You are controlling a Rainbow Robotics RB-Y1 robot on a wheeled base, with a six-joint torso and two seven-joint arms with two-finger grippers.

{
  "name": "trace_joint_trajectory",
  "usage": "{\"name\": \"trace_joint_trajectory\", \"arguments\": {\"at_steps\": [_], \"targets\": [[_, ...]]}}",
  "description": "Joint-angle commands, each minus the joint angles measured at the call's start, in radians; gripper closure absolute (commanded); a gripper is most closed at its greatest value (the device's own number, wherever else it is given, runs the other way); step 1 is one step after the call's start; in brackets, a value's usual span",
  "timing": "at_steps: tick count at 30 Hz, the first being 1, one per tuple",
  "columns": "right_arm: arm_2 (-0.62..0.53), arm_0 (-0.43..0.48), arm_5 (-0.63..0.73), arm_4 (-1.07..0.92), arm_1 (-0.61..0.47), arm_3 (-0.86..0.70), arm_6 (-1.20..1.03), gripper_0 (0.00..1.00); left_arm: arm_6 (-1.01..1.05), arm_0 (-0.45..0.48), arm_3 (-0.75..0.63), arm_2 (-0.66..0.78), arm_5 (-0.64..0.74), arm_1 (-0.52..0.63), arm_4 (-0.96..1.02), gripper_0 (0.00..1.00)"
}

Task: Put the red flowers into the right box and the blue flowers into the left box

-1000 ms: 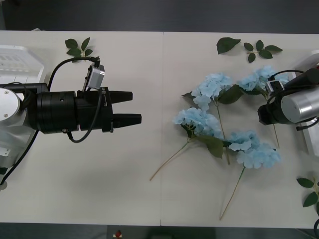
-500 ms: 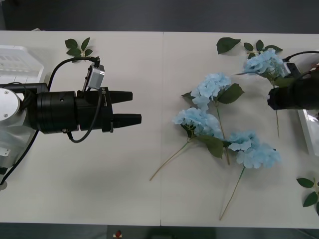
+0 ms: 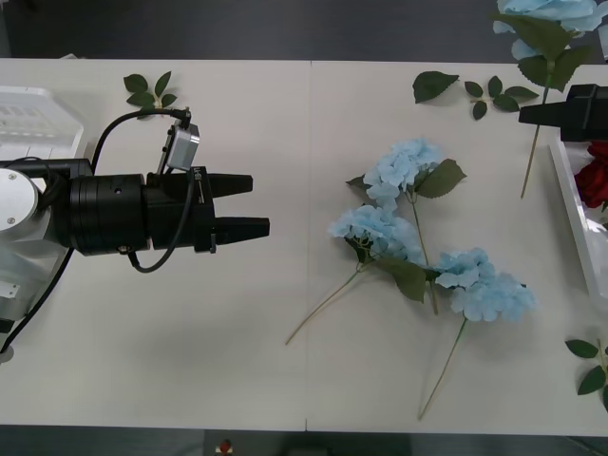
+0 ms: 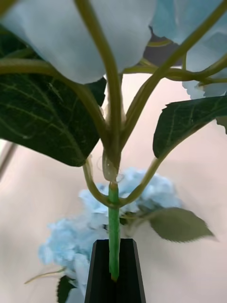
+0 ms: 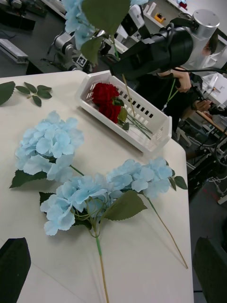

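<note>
My right gripper (image 3: 538,116) hangs above the table's far right, shut on the stem of a blue flower (image 3: 543,17) lifted high. Its black fingers (image 4: 99,270) clamp the green stem (image 4: 113,227). Three more blue flowers (image 3: 404,166) (image 3: 376,228) (image 3: 486,287) lie on the table at centre right. Red flowers (image 3: 598,177) (image 5: 107,99) lie in the right box (image 5: 152,127), a white tray with a gridded side at the right edge. The left box (image 3: 28,112) sits far left, partly behind my left arm. My left gripper (image 3: 249,205) hovers open, mid-left.
Loose green leaf sprigs lie at the back left (image 3: 150,91), back right (image 3: 433,85) (image 3: 499,95) and front right (image 3: 594,366). A person stands beyond the table's right end (image 5: 179,85).
My right gripper has risen and moved toward the back right, carrying the blue flower off the table. The red flowers in the right box now show. The left arm has not moved.
</note>
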Motion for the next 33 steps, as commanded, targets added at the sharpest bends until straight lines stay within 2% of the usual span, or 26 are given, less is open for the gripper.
{"name": "trace_joint_trajectory", "arguments": {"at_steps": [1, 7, 16, 23, 32, 33], "targets": [[-0.023, -0.031, 0.011, -0.087, 0.041, -0.087, 0.147, 1.0, 0.022, 0.018, -0.025, 0.013, 0.008, -0.002, -0.007, 0.0], [-0.014, -0.029, -0.021, -0.132, 0.13, -0.219, 0.187, 1.0, 0.02, 0.032, -0.024, 0.013, 0.005, -0.028, -0.005, 0.0], [0.169, -0.031, -0.251, -0.225, 0.235, -0.413, 0.196, 1.0, 0.01, 0.101, -0.024, 0.004, 0.002, -0.178, -0.033, 0.0], [0.287, -0.042, -0.36, -0.194, 0.345, -0.42, 0.19, 1.0, -0.01, 0.112, -0.024, -0.044, -0.073, -0.266, -0.025, 0.0], [0.347, -0.077, -0.414, -0.147, 0.434, -0.39, 0.173, 1.0, -0.026, 0.087, -0.024, -0.103, -0.195, -0.322, -0.025, 0.0], [0.352, -0.078, -0.417, -0.147, 0.436, -0.388, 0.171, 1.0, -0.027, 0.084, -0.024, -0.111, -0.205, -0.322, -0.027, 0.04]]}}
